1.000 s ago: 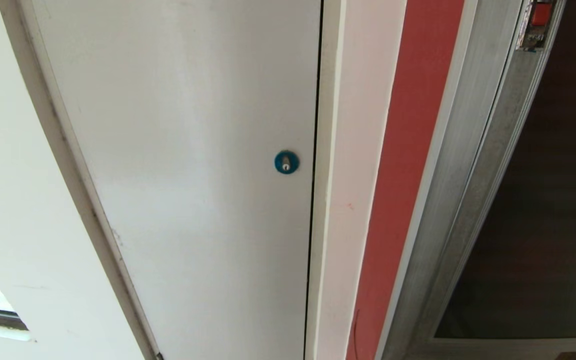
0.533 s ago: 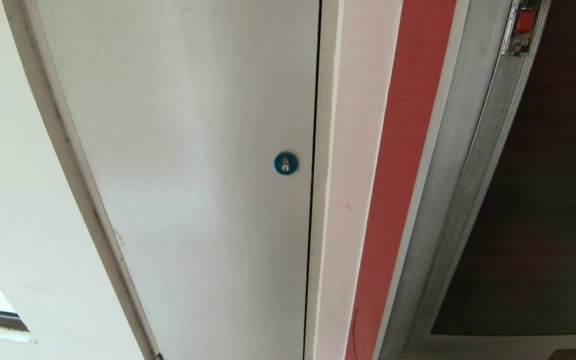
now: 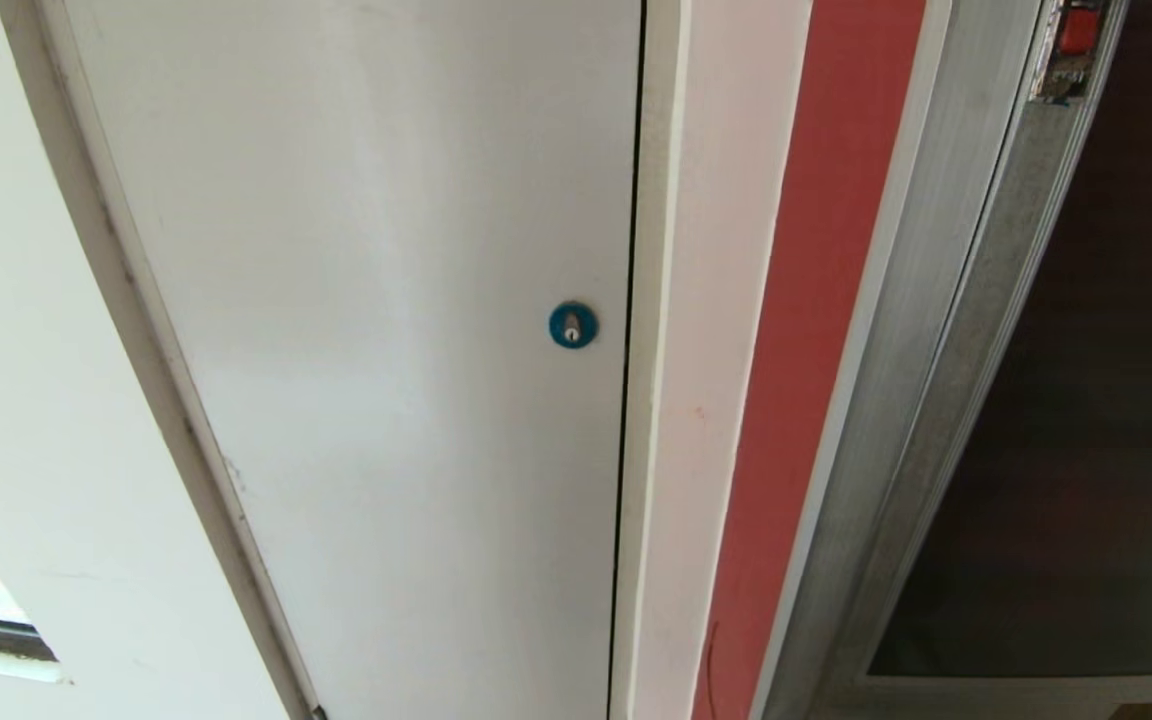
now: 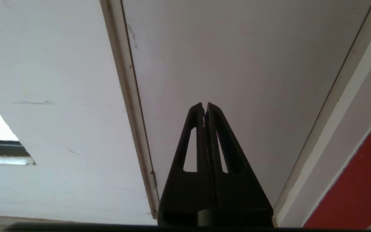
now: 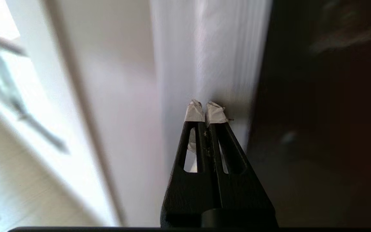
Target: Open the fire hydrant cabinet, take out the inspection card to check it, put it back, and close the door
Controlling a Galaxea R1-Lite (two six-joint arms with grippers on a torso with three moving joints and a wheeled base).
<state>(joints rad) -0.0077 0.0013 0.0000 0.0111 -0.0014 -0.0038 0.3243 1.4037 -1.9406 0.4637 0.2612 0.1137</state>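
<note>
1. The fire hydrant cabinet (image 3: pixel 946 330) is at the right side of the head view. You can see its silver frame and a red strip of wall beside it.
2. The door (image 3: pixel 1086 420) is the dark glass panel in that frame. It looks shut, with its silver edge lying flat in the frame.
3. A small red latch (image 3: pixel 1079 28) sits on a metal plate near the top of the door. Nothing is touching it in the head view.
4. The inspection card is not in any picture. My guess is that it is inside, behind the dark glass.
5. The right gripper (image 5: pixel 204 111) is near the silver frame and the dark glass, as its own wrist view shows. Its jaws are pressed together and hold nothing. The tips are wrapped in pale tape. I cannot tell if they touch the frame.
6. The left gripper (image 4: pixel 204 106) is off to the side, pointing at the plain white door (image 3: pixel 386 330). Its jaws are closed too and hold nothing. It looks parked.
7. The white door has a round blue lock (image 3: pixel 572 325). It is not part of this job.
8. So the job looks like it is right at the end. Only the right arm must still be drawn back.
</note>
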